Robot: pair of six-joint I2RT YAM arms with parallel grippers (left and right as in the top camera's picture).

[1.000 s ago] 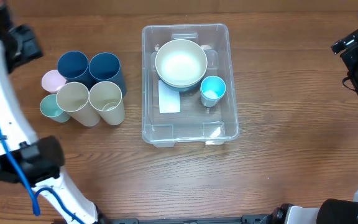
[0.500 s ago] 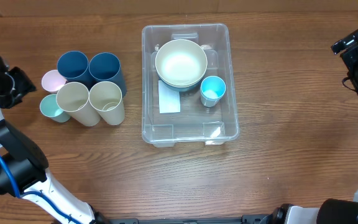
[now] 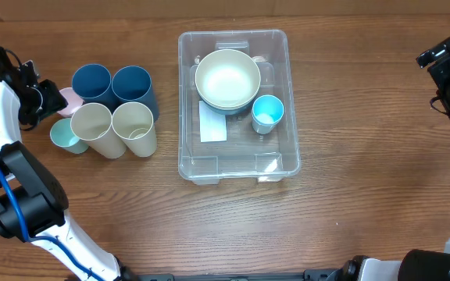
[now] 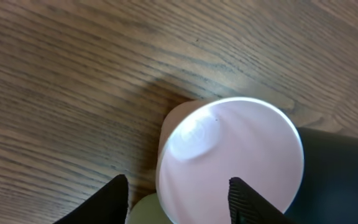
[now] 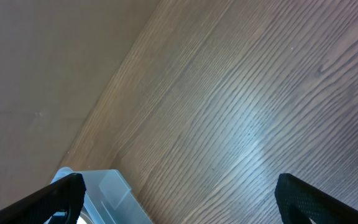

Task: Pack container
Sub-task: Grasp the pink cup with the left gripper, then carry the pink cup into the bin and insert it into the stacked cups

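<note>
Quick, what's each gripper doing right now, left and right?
Left gripper: open, hovering at the pink cup, nothing held.
Right gripper: open wide, empty.

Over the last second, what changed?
The left gripper swung in from the far left to the pink cup, jaws open over it, nothing gripped. The container, its bowl and blue cup, the other cups and the right gripper stayed put.

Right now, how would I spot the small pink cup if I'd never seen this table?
Find the clear container mid-table, then the cup cluster beside it. On the cluster's side farthest from it, beside a dark blue cup, sits the pink cup: the only pink one.
</note>
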